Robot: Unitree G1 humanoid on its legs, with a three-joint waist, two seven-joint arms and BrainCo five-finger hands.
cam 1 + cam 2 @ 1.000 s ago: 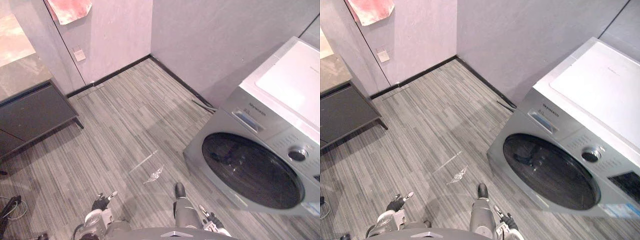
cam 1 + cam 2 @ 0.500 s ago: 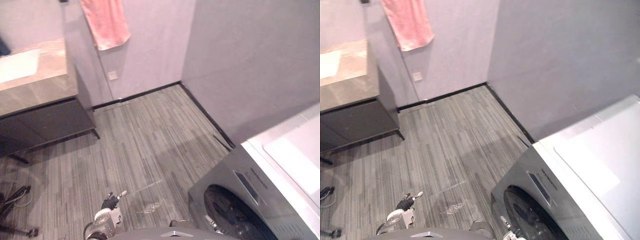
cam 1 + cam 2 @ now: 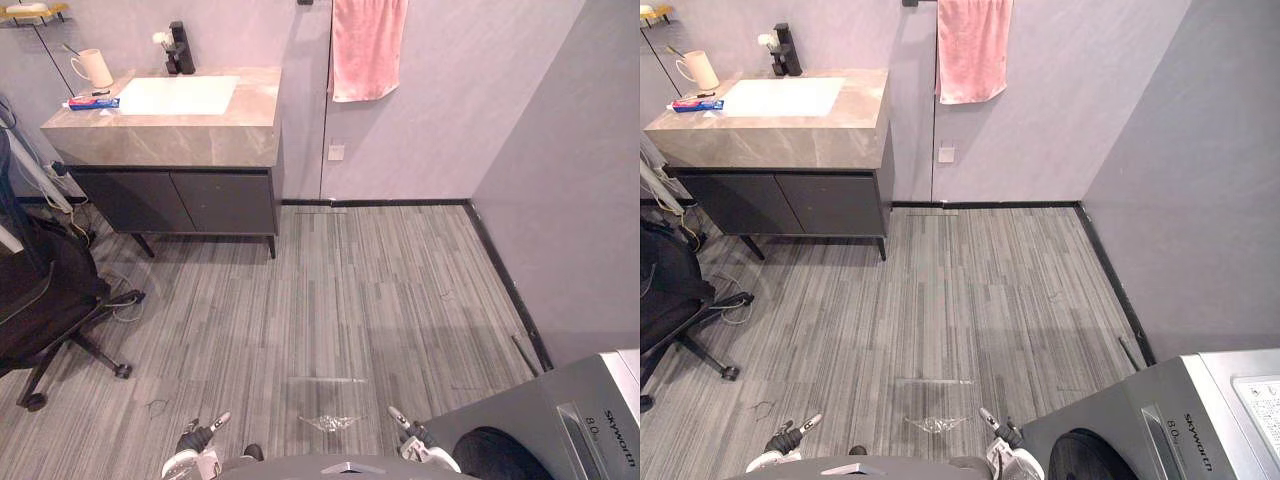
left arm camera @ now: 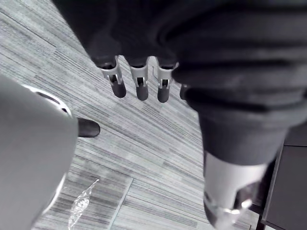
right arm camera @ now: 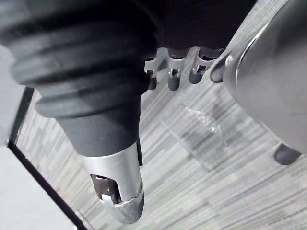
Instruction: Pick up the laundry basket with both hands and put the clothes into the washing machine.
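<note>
- Grey plank floor (image 3: 330, 300) runs back to a vanity with a stone top and sink (image 3: 175, 95), a pink towel (image 3: 365, 45) on the wall beside it and a black office chair (image 3: 40, 300) near the robot's left. In the left eye view the washing machine (image 3: 570, 420) sits near the robot's right, its dark door only partly in frame, so whether it is shut cannot be told. Left hand (image 3: 195, 440) and right hand (image 3: 415, 440) hang low, holding nothing.
- Right eye view: the same room, with a scrap of clear film (image 3: 935, 424) on the floor between the hands.
- Left wrist view: fingers (image 4: 139, 86) straight and apart over bare floor.
- Right wrist view: fingers (image 5: 172, 76) loosely extended, empty.
- No basket or clothes can be placed from these views; judging by that, the robot should find the basket before reaching, then close both hands evenly on opposite sides.
</note>
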